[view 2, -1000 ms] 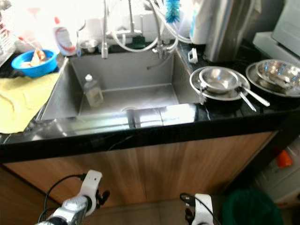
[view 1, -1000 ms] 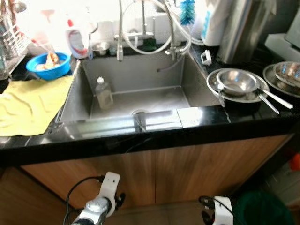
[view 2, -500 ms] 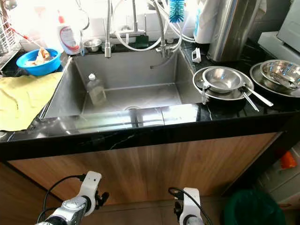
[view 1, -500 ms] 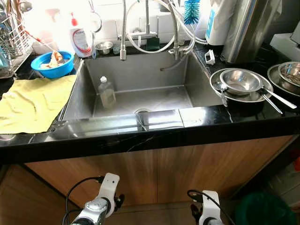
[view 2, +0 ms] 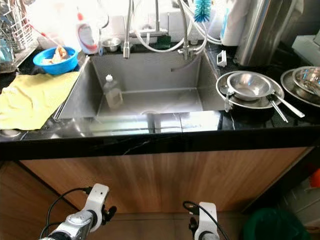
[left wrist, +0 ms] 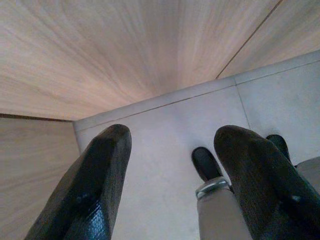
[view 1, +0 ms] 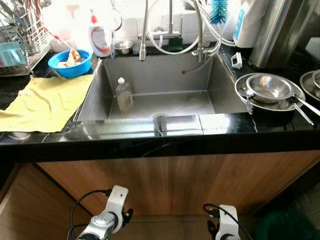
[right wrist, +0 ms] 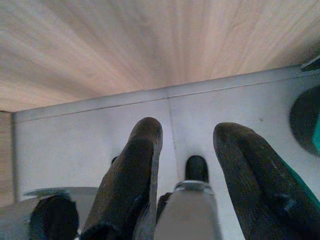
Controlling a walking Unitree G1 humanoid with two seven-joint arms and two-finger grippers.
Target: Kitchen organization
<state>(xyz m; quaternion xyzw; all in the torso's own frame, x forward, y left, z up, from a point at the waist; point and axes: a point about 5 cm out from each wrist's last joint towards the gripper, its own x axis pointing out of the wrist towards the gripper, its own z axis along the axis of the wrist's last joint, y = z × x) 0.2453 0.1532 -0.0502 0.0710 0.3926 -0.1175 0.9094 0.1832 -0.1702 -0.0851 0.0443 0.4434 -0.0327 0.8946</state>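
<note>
Fingers apart on left gripper (left wrist: 170,185) and right gripper (right wrist: 192,175), empty; pans (view 1: 270,90) cut off.

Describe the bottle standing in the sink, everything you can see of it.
The bottle is small, of clear plastic with squared shoulders and a short white cap. It looks nearly empty or holds a pale liquid; which one cannot be told. It stands upright on the floor of the steel sink, near the left wall and toward the back, left of the drain. Nothing else touches it. Both grippers hang low before the wooden cabinet, far from it.
</note>
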